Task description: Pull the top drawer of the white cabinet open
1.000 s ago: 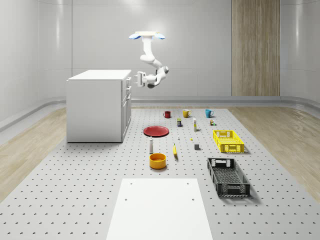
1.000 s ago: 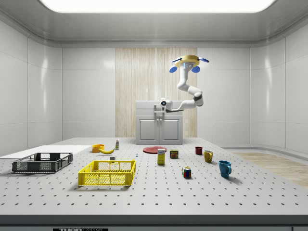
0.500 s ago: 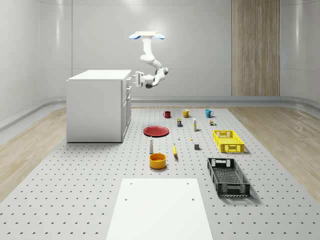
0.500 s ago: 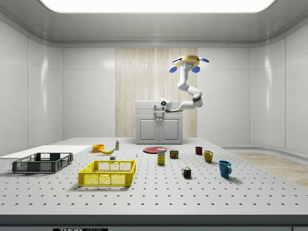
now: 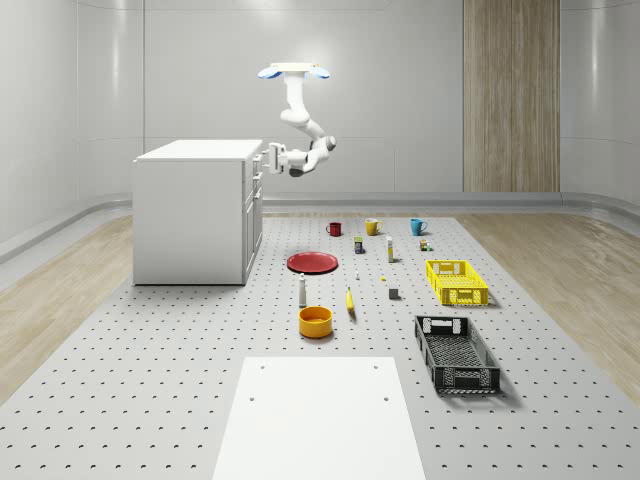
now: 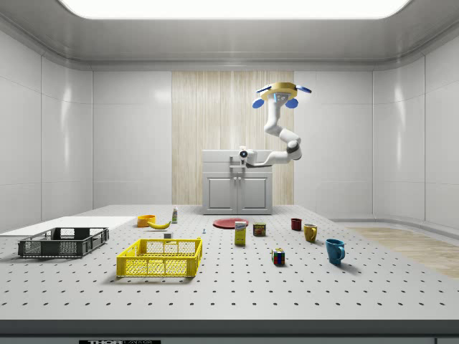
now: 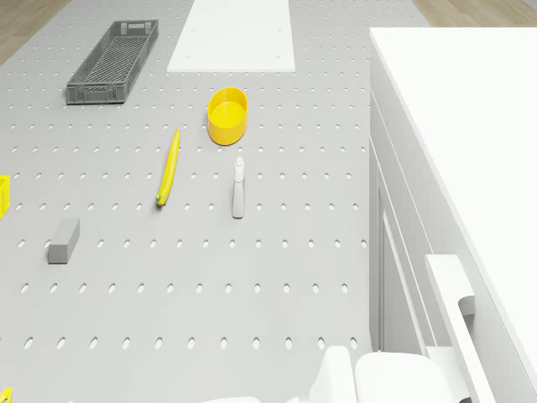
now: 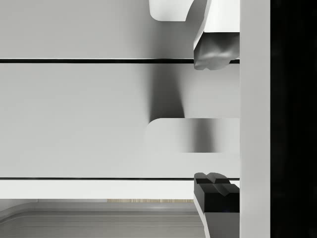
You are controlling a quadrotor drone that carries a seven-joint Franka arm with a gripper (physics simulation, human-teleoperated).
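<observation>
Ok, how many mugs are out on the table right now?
3, in a row beyond the red plate in the whole-scene view: the dark red mug on that view's left, the yellow mug in the middle, the blue mug on the right. None looks hidden.

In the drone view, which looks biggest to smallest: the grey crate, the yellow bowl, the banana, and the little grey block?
1. grey crate
2. banana and yellow bowl, too close to rank
3. grey block
</observation>
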